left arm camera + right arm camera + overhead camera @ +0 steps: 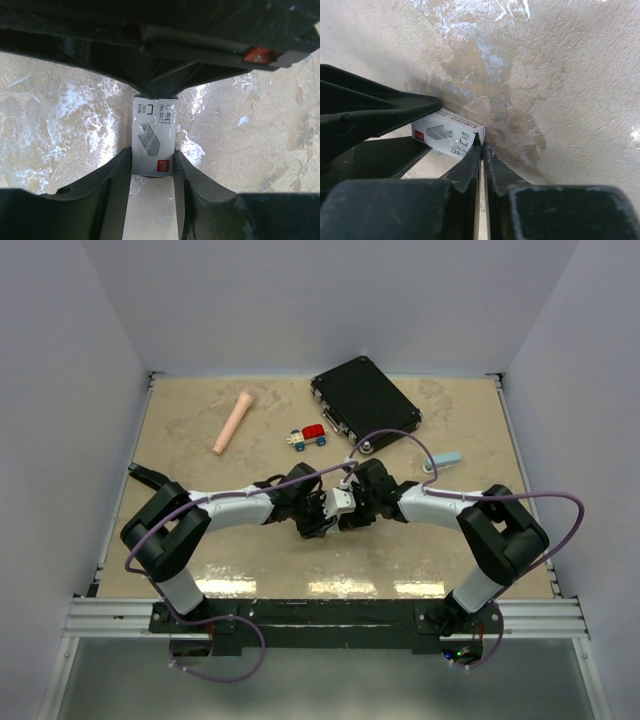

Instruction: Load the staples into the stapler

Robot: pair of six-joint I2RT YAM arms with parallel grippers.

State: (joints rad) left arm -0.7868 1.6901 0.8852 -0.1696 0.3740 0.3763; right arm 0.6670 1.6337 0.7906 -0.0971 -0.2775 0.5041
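While you are viewing from the left wrist, the left gripper [152,154] is clamping both long sides of a small white staple box [152,137] at the middle of the beige table [250,560]. The label is showing "No.0012", "26/6", a drawn staple strip and a red square logo too small to read. The right gripper [482,145] is touching the box's far end, fingers closed to a thin slit; whether they are pinching a flap, you cannot tell. The staples themselves are hidden. Beyond are lying a toy car [308,437], a pale-blue object [447,459], a pink cylinder [233,421] and a black case [365,400].
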